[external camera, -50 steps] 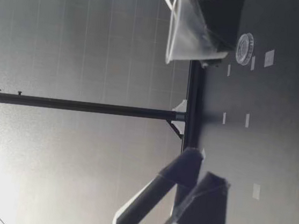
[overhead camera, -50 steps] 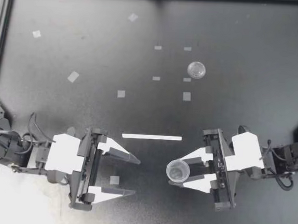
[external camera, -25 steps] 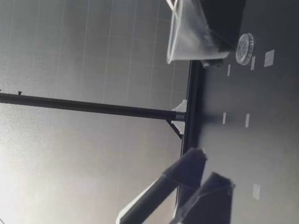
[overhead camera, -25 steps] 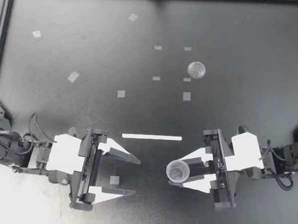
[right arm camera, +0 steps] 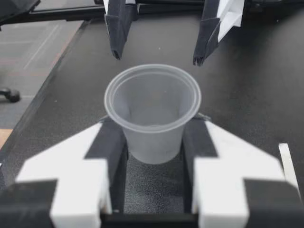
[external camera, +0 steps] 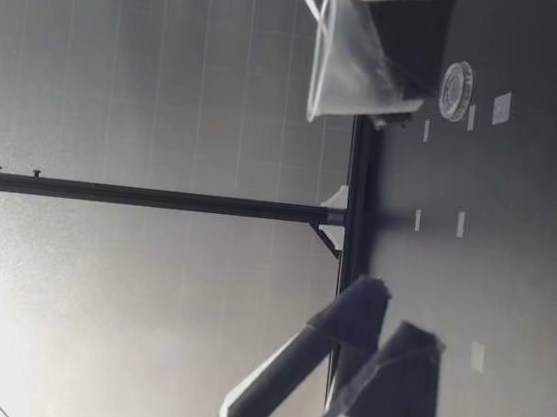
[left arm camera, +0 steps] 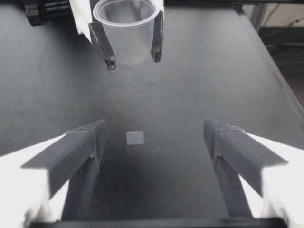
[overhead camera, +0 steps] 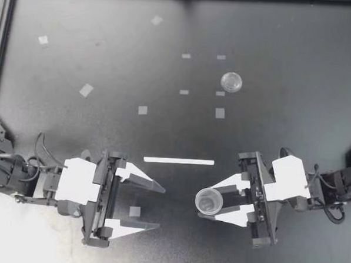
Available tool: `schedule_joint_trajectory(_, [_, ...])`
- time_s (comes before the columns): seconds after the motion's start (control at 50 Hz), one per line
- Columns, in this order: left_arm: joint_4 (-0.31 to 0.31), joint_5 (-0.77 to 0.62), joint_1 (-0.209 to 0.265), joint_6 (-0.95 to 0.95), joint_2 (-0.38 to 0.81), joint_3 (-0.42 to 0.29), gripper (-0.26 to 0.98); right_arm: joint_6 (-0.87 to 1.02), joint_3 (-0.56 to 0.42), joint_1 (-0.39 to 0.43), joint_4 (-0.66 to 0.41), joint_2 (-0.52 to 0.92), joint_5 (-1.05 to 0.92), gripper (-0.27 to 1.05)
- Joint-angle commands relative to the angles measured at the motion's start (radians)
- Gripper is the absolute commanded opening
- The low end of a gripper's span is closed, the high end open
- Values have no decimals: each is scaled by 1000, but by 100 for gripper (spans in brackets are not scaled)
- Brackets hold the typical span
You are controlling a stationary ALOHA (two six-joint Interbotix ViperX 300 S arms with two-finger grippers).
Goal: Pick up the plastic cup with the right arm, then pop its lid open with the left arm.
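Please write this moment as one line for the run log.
right hand: shut on cup | left hand: open, empty | clear lid: lying apart

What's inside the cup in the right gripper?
Nothing visible: the cup, clamped in my right gripper, shows a bare bottom in the right wrist and top views. Its lower outer sides are covered by the fingers.

Soft, even light comes from above. The black tabletop [overhead camera: 108,63] gives a pale glare near its middle and at its near left corner, beside my left gripper [overhead camera: 160,208]. In the low view that gripper is blurred against a bright background, the clear cup [external camera: 350,66] less so.
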Motion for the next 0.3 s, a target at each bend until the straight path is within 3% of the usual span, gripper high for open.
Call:
schedule_joint_trajectory(0.0, [0,-6,2,2,-12,-12,73,0,-17,6,-2,-9,-3,31])
schedule_joint_trajectory(0.28, [2,-6,2,5,-12,-15,73,0,-17,6,-3,-9,-3,31])
